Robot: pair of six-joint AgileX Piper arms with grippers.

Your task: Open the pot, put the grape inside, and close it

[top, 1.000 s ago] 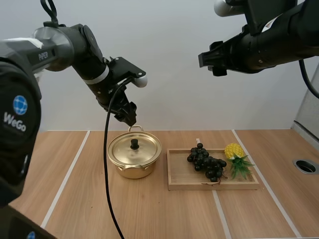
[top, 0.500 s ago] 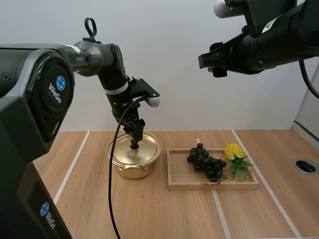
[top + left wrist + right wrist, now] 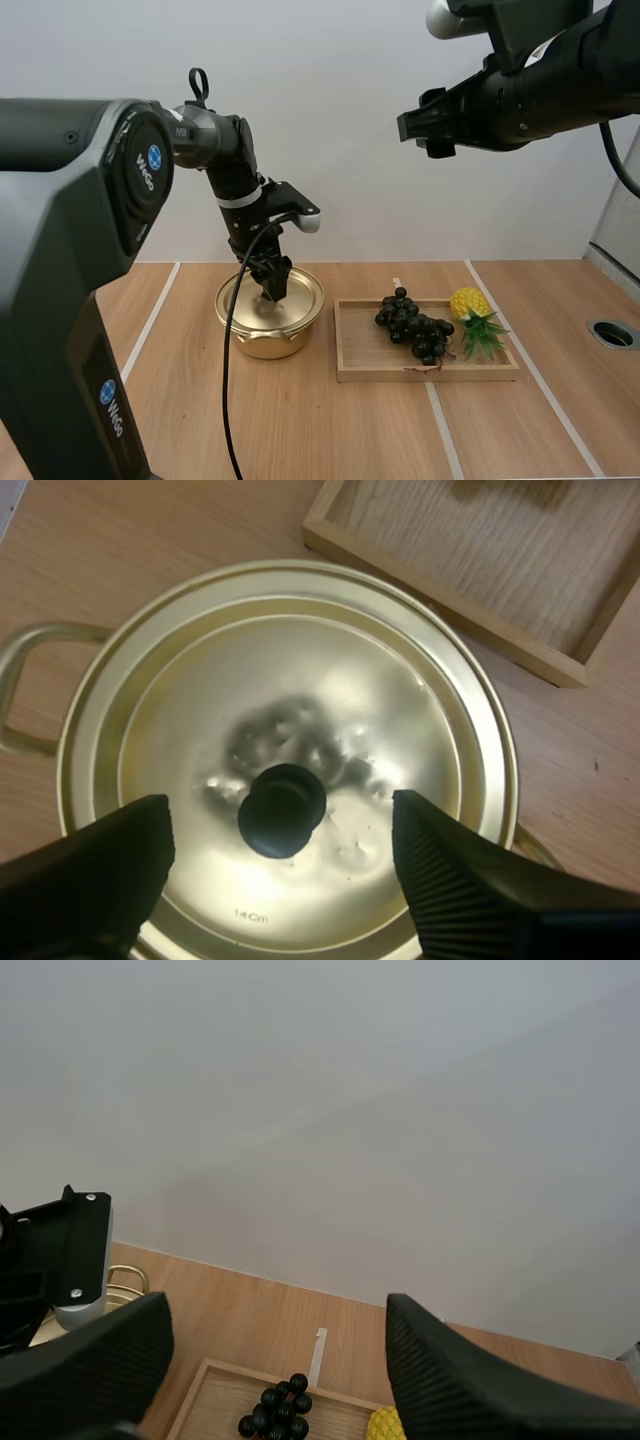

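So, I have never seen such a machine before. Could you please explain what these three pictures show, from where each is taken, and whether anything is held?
These are two robot arms, each ending in a gripper with two black fingers. The high view looks down over a wooden table from behind the arms. The other two pictures are taken from each arm's wrist, looking along its fingers.

On the table stand a golden pot with its lid on, and a wooden tray holding a bunch of dark grapes and a small toy pineapple.

The left gripper is down over the lid. In its wrist view its fingers stand apart on either side of the black knob, not pinching it. The right gripper hangs high above the table, open. Nothing is held.
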